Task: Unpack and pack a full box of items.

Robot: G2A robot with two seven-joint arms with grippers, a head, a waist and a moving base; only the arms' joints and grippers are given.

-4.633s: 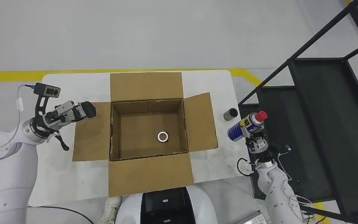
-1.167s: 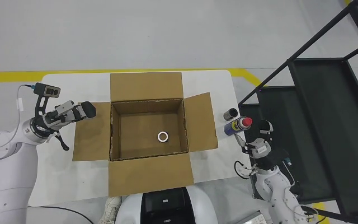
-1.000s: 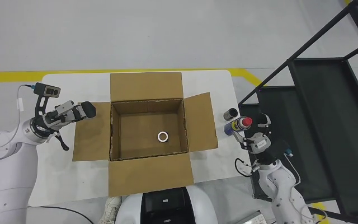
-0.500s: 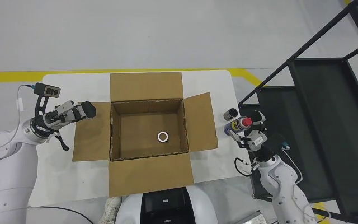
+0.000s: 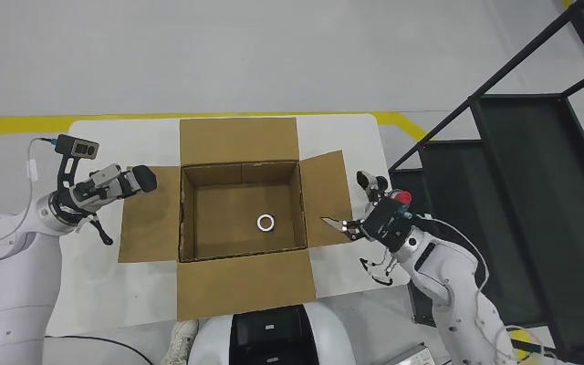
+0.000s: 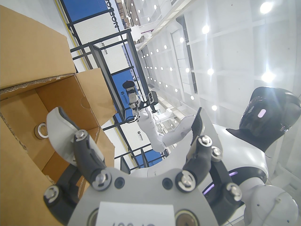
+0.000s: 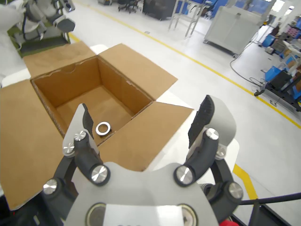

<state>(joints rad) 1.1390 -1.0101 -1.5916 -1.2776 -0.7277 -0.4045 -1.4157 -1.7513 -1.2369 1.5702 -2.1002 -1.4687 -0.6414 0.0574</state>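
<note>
Looking down from the top view, the cardboard box (image 5: pixel 239 141) sits in the middle of the white table (image 5: pixel 100 137) with all four flaps folded out flat, which seems meant to leave the opening free for either arm to reach in from its own side. One metal ring (image 5: pixel 265 222) lies flat on the box floor, right of centre, so by the look of it the unpacking is nearly through. The right gripper (image 5: pixel 349 201) hangs over the outer edge of the right flap, its fingers spread wide with nothing between them. A red-capped spray can (image 5: pixel 399 197) stands just beside that arm at the table's right edge, partly hidden by it. The left gripper (image 5: pixel 139 179) hangs off the left flap, clear of the opening. From the left wrist view, the left gripper (image 6: pixel 127 121) is wide open and empty, touching nothing, and is aimed across the cardboard box (image 6: pixel 54 92), so the metal ring (image 6: pixel 40 130) shows low inside, past one finger. From the right wrist view, the right gripper (image 7: pixel 145 116) is likewise fully spread and holds nothing. It looks over the near flap into the cardboard box (image 7: pixel 117 81), with the metal ring (image 7: pixel 103 128) near the wall closest to it, which looks a fair position for reaching down onto it.
</note>
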